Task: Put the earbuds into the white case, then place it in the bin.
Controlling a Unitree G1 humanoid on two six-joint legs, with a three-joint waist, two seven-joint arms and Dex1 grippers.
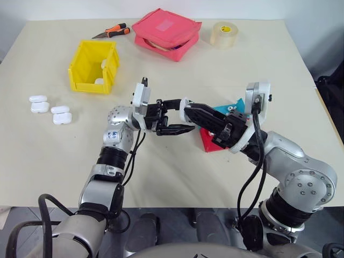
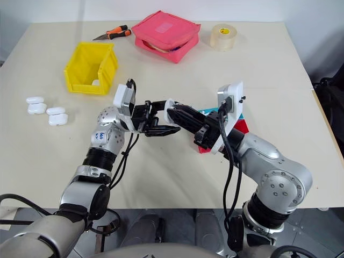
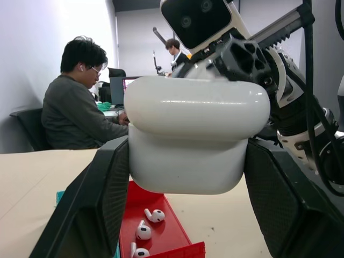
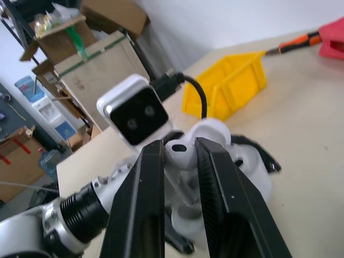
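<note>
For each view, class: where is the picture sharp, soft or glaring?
Left eye view: even light, sharp table, soft shadows. Left wrist view: the white case looms close and slightly soft; window glare whitens the upper left. Right wrist view: the earbud between the fingers is crisp; the cardboard boxes behind are softer.

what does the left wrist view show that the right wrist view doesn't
Left wrist view: the white case clamped between the left gripper's fingers, three loose earbuds in the red tray, and two people seated in the background.

Right wrist view: one earbud pinched in the right gripper, the yellow bin, an orange-handled tool and cardboard boxes.

Both: the beige table, the case, and the opposite arm's wrist camera.
</note>
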